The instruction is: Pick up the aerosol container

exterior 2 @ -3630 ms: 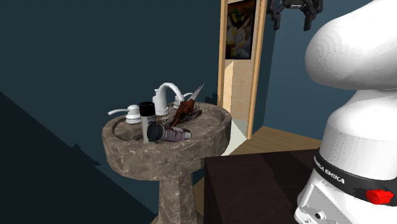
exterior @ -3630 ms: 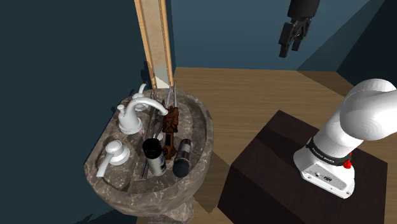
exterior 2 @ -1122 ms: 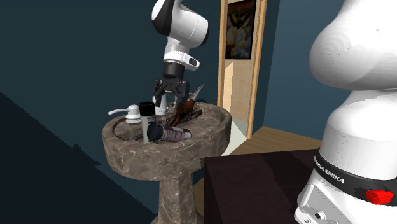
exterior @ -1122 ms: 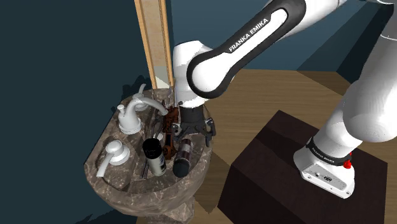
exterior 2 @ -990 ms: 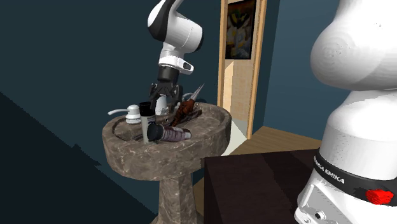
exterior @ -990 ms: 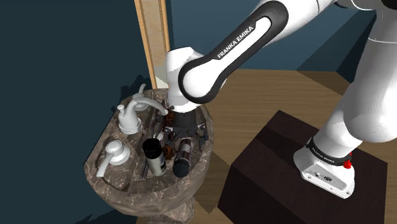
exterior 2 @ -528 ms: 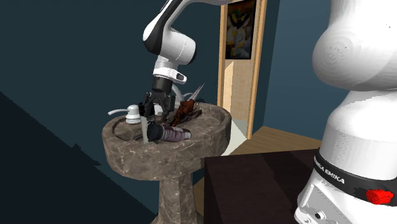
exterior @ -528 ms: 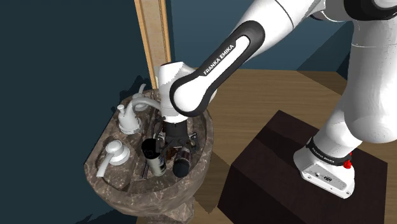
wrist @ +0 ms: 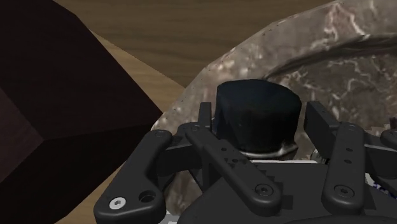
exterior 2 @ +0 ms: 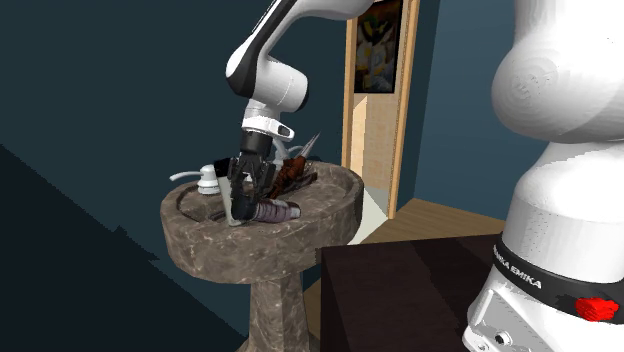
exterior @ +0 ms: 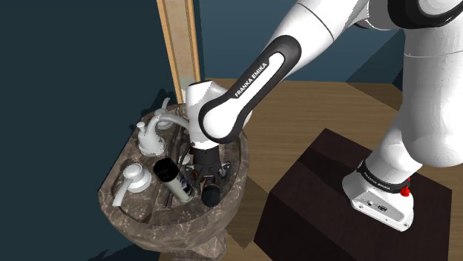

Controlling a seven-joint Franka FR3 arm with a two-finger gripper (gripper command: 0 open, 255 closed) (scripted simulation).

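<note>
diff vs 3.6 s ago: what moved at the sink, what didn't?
The claw came down from high above to the black-capped purplish can lying on the brown marble sink, and is now right over it. The upright white can with a black cap tipped toward the shoulder view's left. The lying can, the white faucet and the sink stayed put.

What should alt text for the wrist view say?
A black-capped container sits between the black fingers of the open pincer, which straddle it without clearly touching. Behind are a marbled sink, wooden floor and the dark stand.
</note>
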